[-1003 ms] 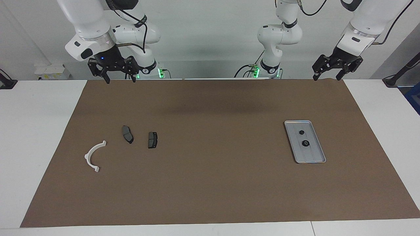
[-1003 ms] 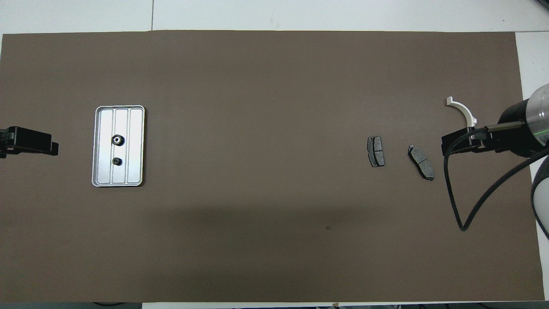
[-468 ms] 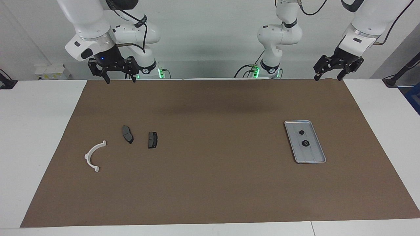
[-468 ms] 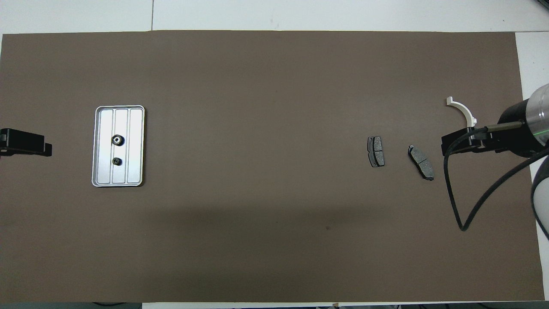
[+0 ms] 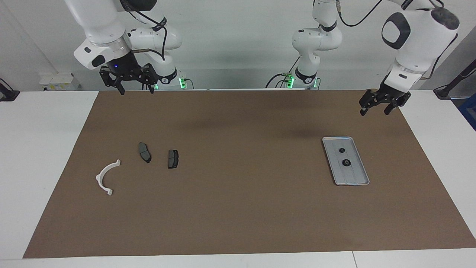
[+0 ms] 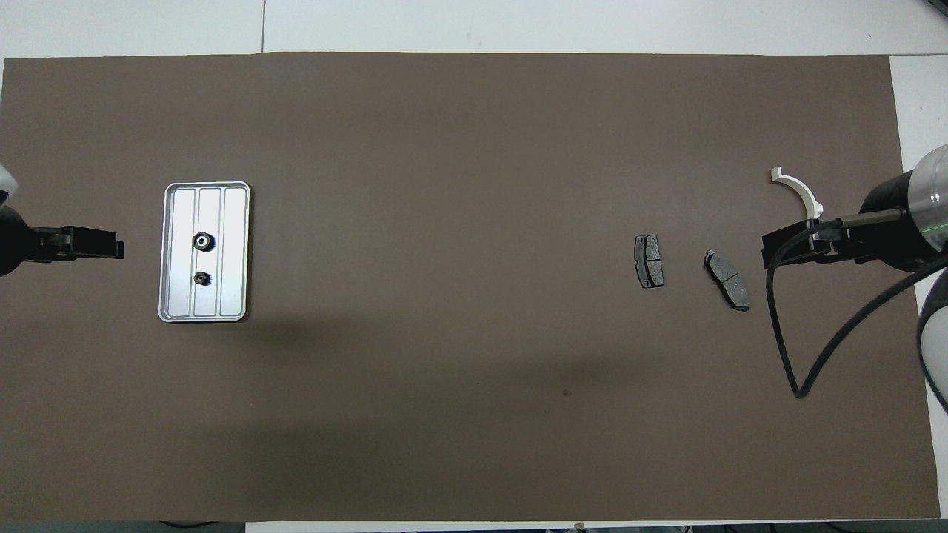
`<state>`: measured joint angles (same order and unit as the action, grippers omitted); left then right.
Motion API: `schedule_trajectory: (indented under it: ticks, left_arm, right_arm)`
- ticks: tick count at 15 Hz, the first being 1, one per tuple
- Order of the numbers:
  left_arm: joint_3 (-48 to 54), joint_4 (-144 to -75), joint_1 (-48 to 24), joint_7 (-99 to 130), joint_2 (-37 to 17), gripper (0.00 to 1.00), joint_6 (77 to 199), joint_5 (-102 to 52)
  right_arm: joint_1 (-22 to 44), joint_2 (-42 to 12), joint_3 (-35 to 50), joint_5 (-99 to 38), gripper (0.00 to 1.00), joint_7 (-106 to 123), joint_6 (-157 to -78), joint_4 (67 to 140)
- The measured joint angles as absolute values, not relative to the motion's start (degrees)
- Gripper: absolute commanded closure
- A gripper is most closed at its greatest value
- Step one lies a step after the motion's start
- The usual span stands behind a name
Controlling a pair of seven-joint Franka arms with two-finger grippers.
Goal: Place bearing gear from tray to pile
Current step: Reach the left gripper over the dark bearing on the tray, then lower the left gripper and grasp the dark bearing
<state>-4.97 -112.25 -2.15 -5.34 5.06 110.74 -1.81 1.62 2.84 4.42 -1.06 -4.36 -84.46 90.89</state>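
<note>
I see two small dark bearing gears (image 5: 346,162) lying in the tray (image 5: 357,178) toward my left arm's end of the bench. My left end effector (image 5: 379,105), fingers apart and empty, hangs over the mat near it; the right end effector (image 5: 131,85) waits, also open. The gears look rigid, light and slippery, so I'd pinch one across its outer rim.

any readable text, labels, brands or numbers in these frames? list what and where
None: no word, label, brand, number or sign can be read in either view.
Tray: bare ridged metal, no marking.
Two gears in the tray: dark, no marking to make out.
Two brake pads: any stamp too small to tell.
White bracket: plain.
Left gripper and right gripper: no lettering visible.
</note>
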Motion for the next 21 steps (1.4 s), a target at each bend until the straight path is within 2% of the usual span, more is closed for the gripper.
schedule_trajectory:
  ticks: [8,12,21]
  left_arm:
    - [-4.88,-123.17,-2.14,-5.88,-4.43,0.03,132.54,-1.81]
    - [-4.78,-124.27,-2.14,-5.88,-6.47,0.03,134.08,-1.81]
    - [-4.46,-128.4,-2.39,-5.88,-6.68,0.03,135.72,-1.81]
  right_arm:
    - [1.6,2.84,4.37,-1.07,0.0,-4.32,-84.46,90.89]
    - [1.5,3.01,4.06,-1.06,0.0,-4.2,-84.46,90.82]
    - [1.41,3.27,4.06,-1.06,0.0,-4.2,-84.46,90.82]
